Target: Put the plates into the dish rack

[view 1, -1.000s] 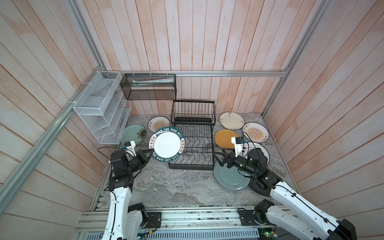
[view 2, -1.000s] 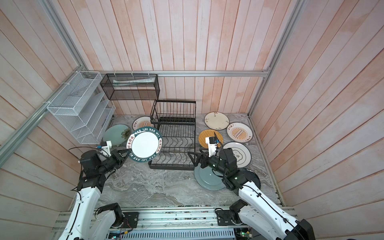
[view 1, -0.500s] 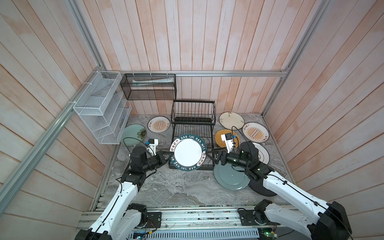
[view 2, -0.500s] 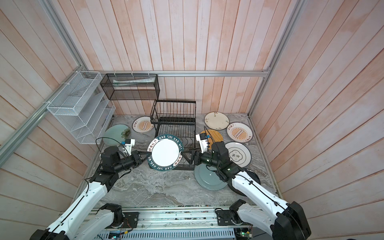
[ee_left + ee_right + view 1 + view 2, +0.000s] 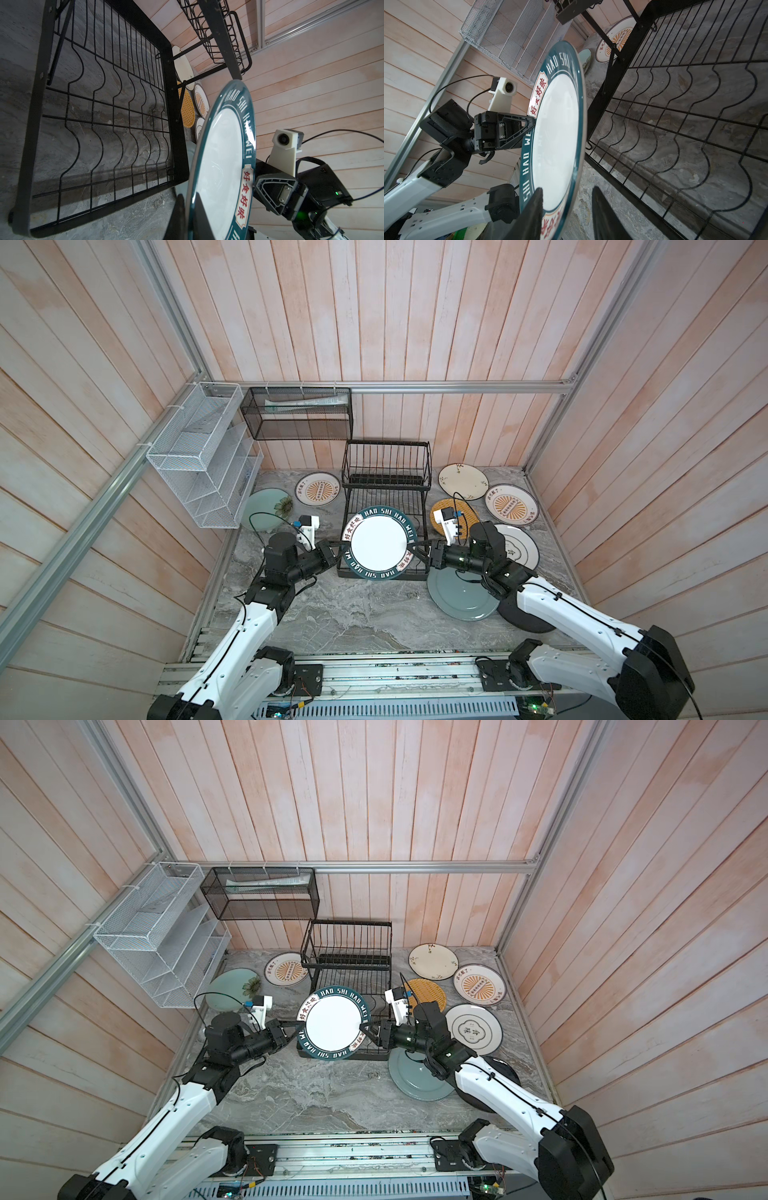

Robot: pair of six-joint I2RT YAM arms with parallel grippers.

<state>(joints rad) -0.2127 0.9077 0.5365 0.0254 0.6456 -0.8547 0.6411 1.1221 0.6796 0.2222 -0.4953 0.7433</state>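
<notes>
Pinching the teal-rimmed plate (image 5: 378,548) at its left edge with the left gripper (image 5: 337,548), fingers shut tight on the rim. Sitting at the right edge with the right gripper (image 5: 413,552), jaws apart on both sides of the rim, with a gap at the back, so not squeezing yet. Holding the plate up in the air between both grippers, just over the front of the dish rack (image 5: 385,488), above its low shelf. Likely next: squeezing, then tipping down into a slot.
</notes>
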